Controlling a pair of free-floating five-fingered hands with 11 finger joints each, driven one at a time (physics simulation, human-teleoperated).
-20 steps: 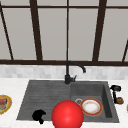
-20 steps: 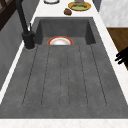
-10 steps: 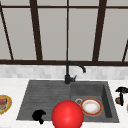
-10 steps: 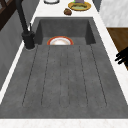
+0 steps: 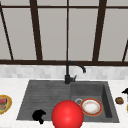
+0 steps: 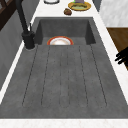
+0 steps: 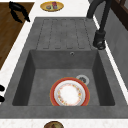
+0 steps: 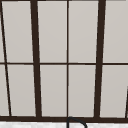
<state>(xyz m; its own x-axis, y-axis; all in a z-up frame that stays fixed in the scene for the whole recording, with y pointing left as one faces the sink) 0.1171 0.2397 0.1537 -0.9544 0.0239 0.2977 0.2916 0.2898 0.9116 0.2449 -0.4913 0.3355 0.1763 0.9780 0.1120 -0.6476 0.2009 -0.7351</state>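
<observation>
Right robot hand point(image 5: 125, 91) at the right edge of the front view, above the right end of the tabletop point(image 5: 10, 85). Shifted a little further toward that edge than half a second ago, so less of it in frame. Spread or pressed together: cannot tell.

Nearest thing: small brown lump point(image 5: 119, 100), on the tabletop just right of the sink point(image 5: 27, 100), below and slightly left of the right robot hand. Apart, not touching. Lump unmoved.

Left robot hand point(image 5: 38, 116) at the front edge of the sink's draining board, toward its left corner, same spot as before. Fingers loosely spread and drooping in the right side view, pinching nothing.

Judgement: right robot hand the one in motion, left one parked; nothing picked up or displaced so far.

Elsewhere, all unchanged:
- red-rimmed plate point(image 5: 91, 107) flat in the basin, beside the drain
- black faucet point(image 5: 68, 75) at the back edge of the sink
- yellow plate point(image 5: 10, 103) with food, left end of the tabletop
- large red sphere point(image 5: 67, 115) low in the front view, before the sink's front edge
</observation>
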